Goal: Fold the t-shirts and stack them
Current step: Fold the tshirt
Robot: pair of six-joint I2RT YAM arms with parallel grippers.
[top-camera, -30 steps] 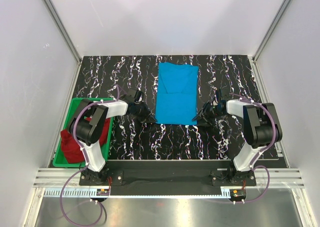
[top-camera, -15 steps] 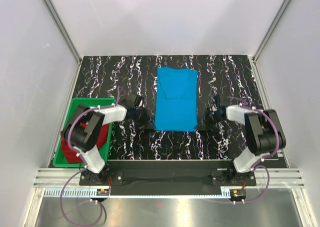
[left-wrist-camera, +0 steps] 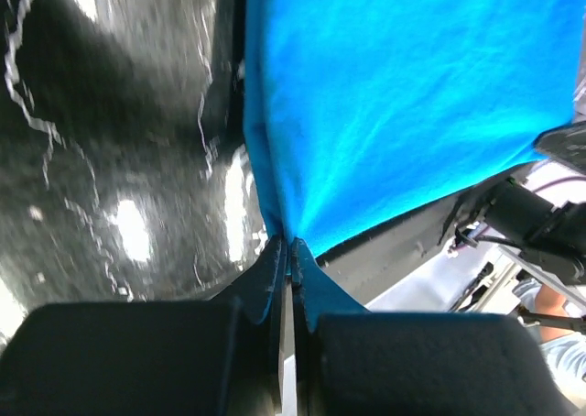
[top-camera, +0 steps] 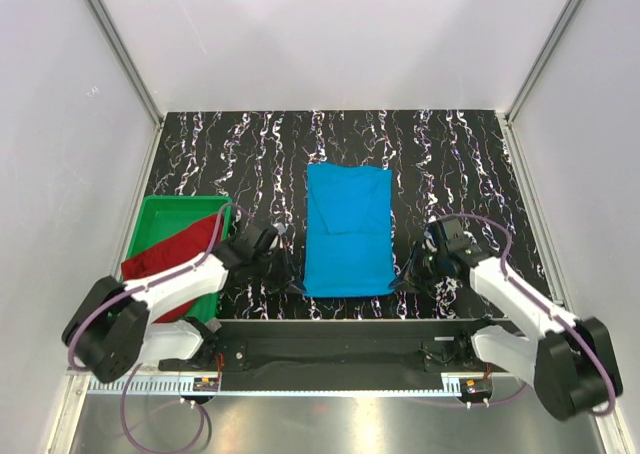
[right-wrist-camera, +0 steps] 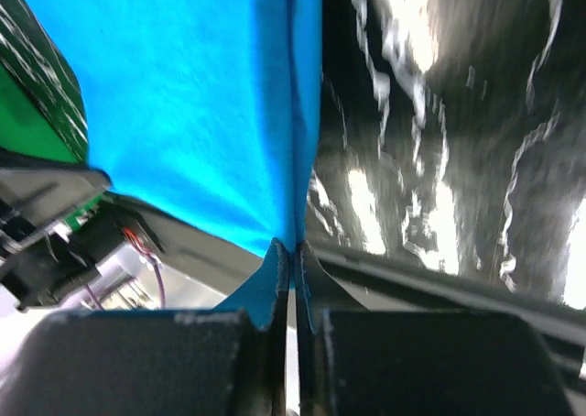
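Your left tool (left-wrist-camera: pixel 291 251) is clamped on the near left corner of the sky-blue t-shirt (top-camera: pixel 347 229), and your right tool (right-wrist-camera: pixel 295 249) is clamped on its near right corner. The shirt runs away from both tools as a long flat panel on the worktop (top-camera: pixel 450 164), filling the span between them. In both wrist views the cloth fans out from the pinch in fine ridges, so it looks taut there.

Expect it to handle as light, thin and quite limp. It will likely sag in the middle when lifted and follow whichever tool pulls harder. On this glossy worktop it should slide rather than catch. The edge beside each tool looks doubled, so a corner grip has to take every layer or the lower one may drop away. The corners seem the right hold for you, provided both tools move evenly.

The dark red t-shirt (top-camera: pixel 170 256) lies bunched in the green bin (top-camera: pixel 180 202), outboard of your left tool and lying inside its near rim. It looks equally soft.
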